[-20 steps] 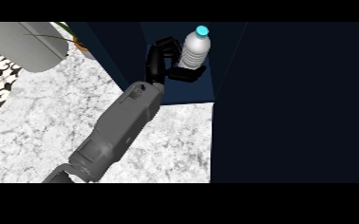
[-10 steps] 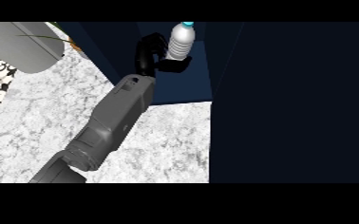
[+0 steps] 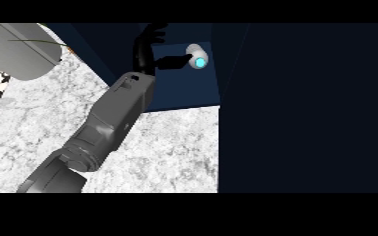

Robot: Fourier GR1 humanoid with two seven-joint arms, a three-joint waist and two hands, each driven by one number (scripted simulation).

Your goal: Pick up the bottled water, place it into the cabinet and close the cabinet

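Observation:
The bottled water [image 3: 193, 55] is inside the dark blue cabinet [image 3: 177, 92]. I see it almost end-on, with its cyan cap [image 3: 200, 61] facing the view. My left hand [image 3: 146, 50] reaches into the cabinet just left of the bottle. Its fingers [image 3: 155, 30] are open but still a little bent, pointing up and to the right. The thumb [image 3: 173, 61] points right and its tip is at the bottle's side. Nothing is curled round the bottle. My grey forearm [image 3: 111, 115] comes in from the lower left. The right hand does not show.
The marbled counter top [image 3: 162, 150] ends at a straight edge on the right, with a dark panel [image 3: 295, 110] beyond it. A pale grey rounded object [image 3: 26, 50] stands at the upper left.
The hand carried the bottle further back into the cabinet, then its fingers uncurled from it. The bottle now shows cap-first instead of from the side.

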